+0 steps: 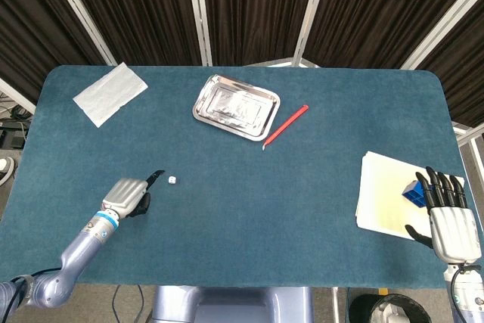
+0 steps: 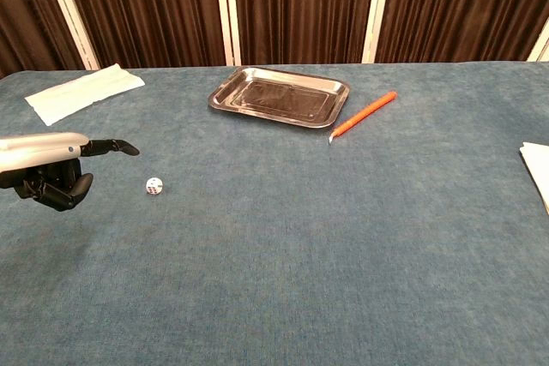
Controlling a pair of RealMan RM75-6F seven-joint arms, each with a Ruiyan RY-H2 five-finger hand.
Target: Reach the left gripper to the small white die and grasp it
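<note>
The small white die (image 1: pixel 172 180) lies on the blue table cloth, left of centre; the chest view shows the die (image 2: pixel 154 185) with dark pips. My left hand (image 1: pixel 132 195) hovers just left of it, one finger stretched toward the die and the others curled under, holding nothing. In the chest view that left hand (image 2: pixel 53 169) sits at the left edge, its extended fingertip a short gap from the die. My right hand (image 1: pixel 446 215) is at the table's right front edge, fingers spread and empty.
A steel tray (image 1: pixel 236 106) lies at the back centre with a red pen (image 1: pixel 286 125) to its right. A white cloth (image 1: pixel 110 93) is at the back left. A cream sheet (image 1: pixel 386 198) carries a blue block (image 1: pixel 414 193) near my right hand.
</note>
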